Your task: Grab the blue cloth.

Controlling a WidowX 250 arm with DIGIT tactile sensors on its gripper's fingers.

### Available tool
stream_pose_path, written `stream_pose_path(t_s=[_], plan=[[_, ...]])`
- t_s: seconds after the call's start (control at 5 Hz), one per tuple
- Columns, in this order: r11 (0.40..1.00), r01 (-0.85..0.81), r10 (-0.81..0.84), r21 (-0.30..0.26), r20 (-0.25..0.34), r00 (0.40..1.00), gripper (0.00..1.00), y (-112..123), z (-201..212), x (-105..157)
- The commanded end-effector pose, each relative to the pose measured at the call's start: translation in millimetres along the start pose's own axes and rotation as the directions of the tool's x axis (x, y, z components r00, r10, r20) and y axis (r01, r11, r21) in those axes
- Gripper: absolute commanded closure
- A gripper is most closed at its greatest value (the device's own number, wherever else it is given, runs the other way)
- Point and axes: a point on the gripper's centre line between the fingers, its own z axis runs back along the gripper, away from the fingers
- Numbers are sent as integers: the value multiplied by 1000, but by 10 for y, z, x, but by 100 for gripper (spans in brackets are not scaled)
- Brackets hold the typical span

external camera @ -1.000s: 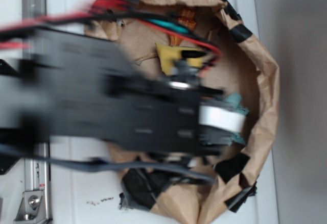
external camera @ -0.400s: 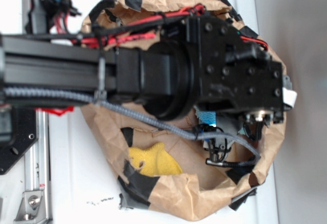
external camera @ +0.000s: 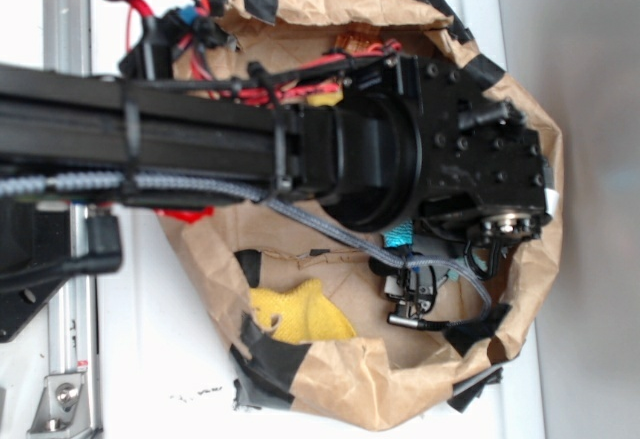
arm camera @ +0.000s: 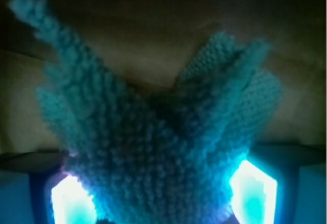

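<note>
Wrist view fills with the blue cloth [arm camera: 153, 142], a nubby teal terry rag bunched upward in ragged peaks, pinched between the gripper [arm camera: 158, 196] fingers [arm camera: 71, 201].

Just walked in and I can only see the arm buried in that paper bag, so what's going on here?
The robot arm is reaching over a brown paper bag lined with black tape. The wrist view shows the blue cloth bunched up between the gripper fingers, so it looks grabbed. A yellow cloth lies untouched in the bag's lower part. From the exterior view the arm hides most of the blue cloth.
</note>
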Motion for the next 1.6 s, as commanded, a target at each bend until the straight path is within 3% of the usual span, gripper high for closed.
stream_pose_path(t_s=[0.0,0.2,0.4,0.6,0.8,1.0,1.2,1.4], plan=[[999,31,-30,-13,54,998,100,-113,-69,42],[999,34,-34,-1,76,997,100,-160,116,2],[998,-35,32,47,78,996,100,-200,477,-62],[974,-208,199,93,97,975,100,-195,974,-262],[969,-242,236,56,92,967,100,-175,1369,-374],[950,-296,284,102,118,952,100,-174,1445,-427],[938,-331,320,102,116,940,100,-122,1477,-453],[901,-421,414,106,79,907,100,-103,1591,-655]])
